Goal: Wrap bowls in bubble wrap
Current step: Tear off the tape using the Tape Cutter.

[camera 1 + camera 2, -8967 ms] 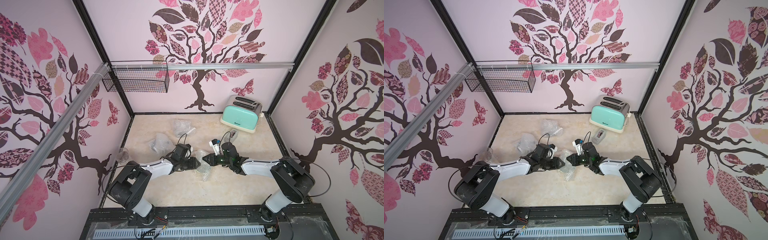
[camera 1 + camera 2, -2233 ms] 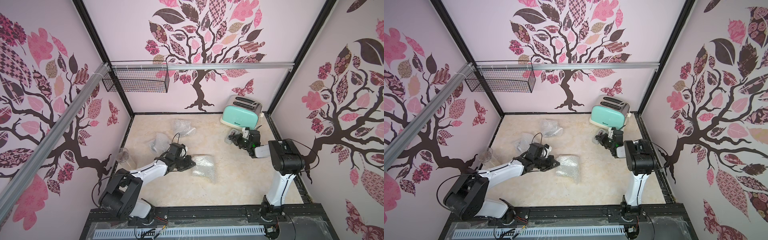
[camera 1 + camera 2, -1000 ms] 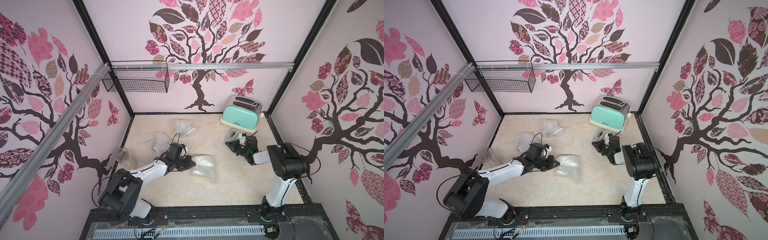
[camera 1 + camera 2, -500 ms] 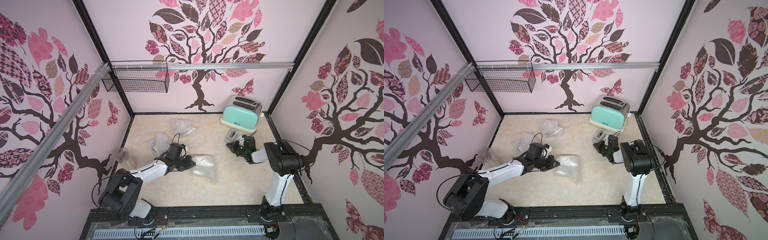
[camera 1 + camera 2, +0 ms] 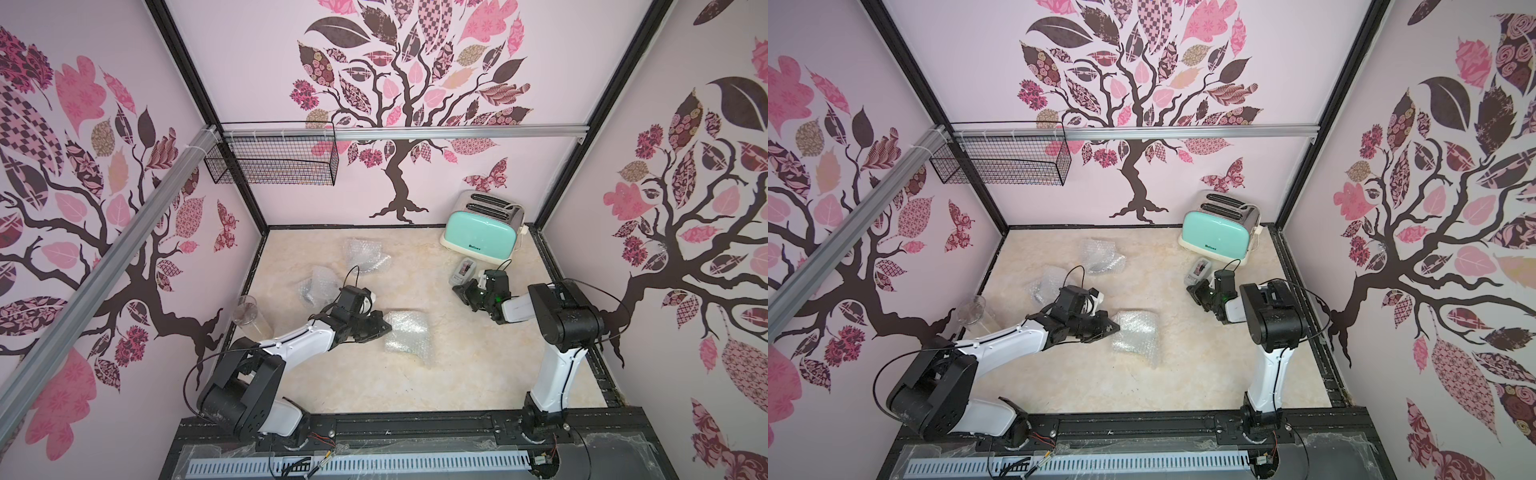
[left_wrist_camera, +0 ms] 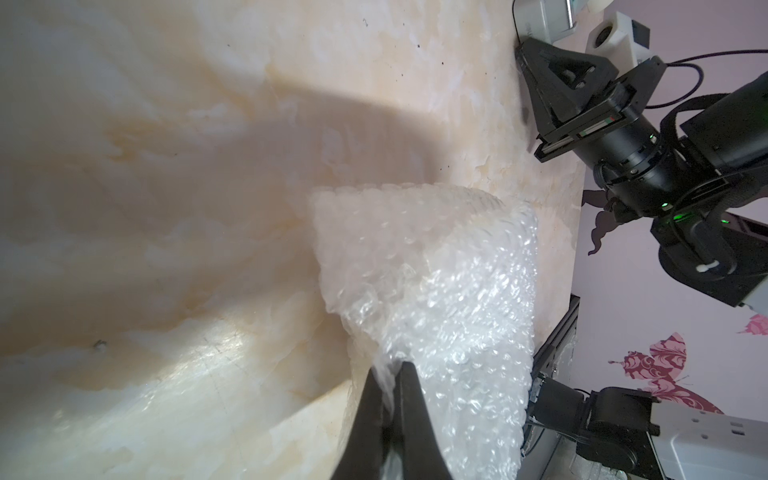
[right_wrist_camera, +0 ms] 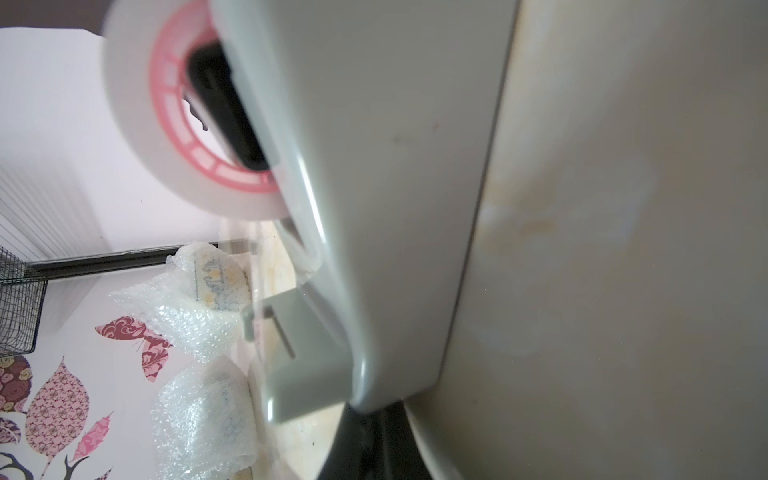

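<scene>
A crumpled bubble wrap (image 5: 407, 338) (image 5: 1136, 336) bundle lies mid-table; whether a bowl is inside does not show. My left gripper (image 5: 388, 326) (image 5: 1115, 328) (image 6: 392, 368) is shut on a fold at its left edge. Two more bubble wrap bundles (image 5: 363, 253) (image 5: 318, 286) lie further back. The right wrist view shows blue-and-yellow bowl patterns (image 7: 216, 278) (image 7: 226, 399) through them. My right gripper (image 5: 457, 289) (image 5: 1192, 289) (image 7: 370, 411) is shut. It sits low on the table against a grey tape dispenser (image 5: 465, 269) (image 7: 395, 208), which hides its tips.
A mint toaster (image 5: 482, 232) stands at the back right, just behind the dispenser. A clear glass (image 5: 249, 316) stands by the left wall. A wire basket (image 5: 274, 162) hangs on the back wall rail.
My right arm has left the middle bundle and gone to the tape dispenser, shifting only slightly in the last second. The left gripper has closed on the middle bundle and moved only slightly.
</scene>
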